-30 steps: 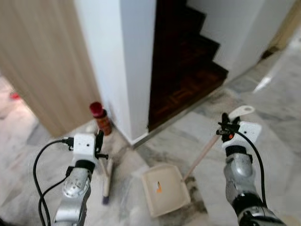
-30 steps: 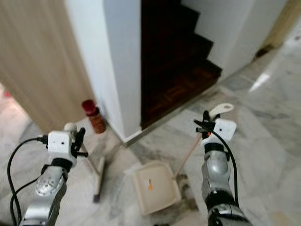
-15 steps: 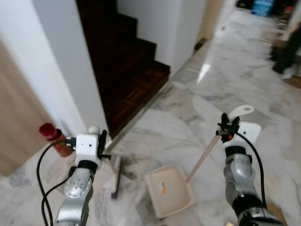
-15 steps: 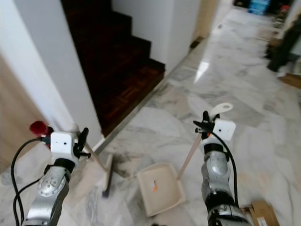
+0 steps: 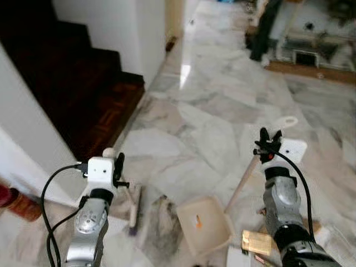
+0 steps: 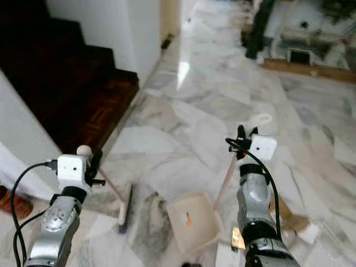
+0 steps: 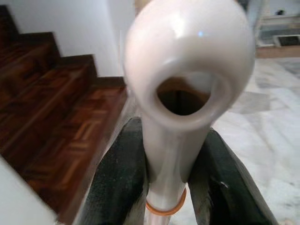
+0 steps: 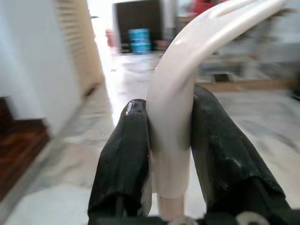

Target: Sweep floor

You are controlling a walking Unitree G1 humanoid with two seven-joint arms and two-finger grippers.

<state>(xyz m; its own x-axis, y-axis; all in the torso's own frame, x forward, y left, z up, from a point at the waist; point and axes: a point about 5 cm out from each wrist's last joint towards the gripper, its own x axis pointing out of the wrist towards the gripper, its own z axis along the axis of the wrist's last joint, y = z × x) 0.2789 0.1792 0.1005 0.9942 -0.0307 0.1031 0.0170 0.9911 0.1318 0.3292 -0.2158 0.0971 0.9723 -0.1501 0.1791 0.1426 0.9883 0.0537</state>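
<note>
At the far left, close to the white wall, a red-capped bottle (image 5: 14, 201) stood on the floor (image 5: 217, 119), and beside it the dark wooden stairs (image 5: 83, 94) went up. The left pincer (image 5: 118, 168) was pressed together on the handle of the broom (image 5: 132, 207), just under its rounded end with a hole; the wrist view showed both fingers (image 7: 119, 173) tight against the pale shaft. I think it held so high on the handle so that the brush head could reach the marble floor in front of the robot, where it rested just beside the dustpan (image 5: 204, 222). The broom looked cream-coloured, with a thin shaft and a flat narrow head that had dark bristles. The dustpan was a pale open tray with a small orange mark inside, lying flat on the floor between the two arms, probably ready to receive the dirt. The right pincer (image 5: 269, 137) was pinching the curved top of the dustpan's long handle, which kept the pan steady. Further right, near the lower right corner of the floor, scraps of cardboard (image 5: 256, 242) lay, likely the rubbish to sweep.
</note>
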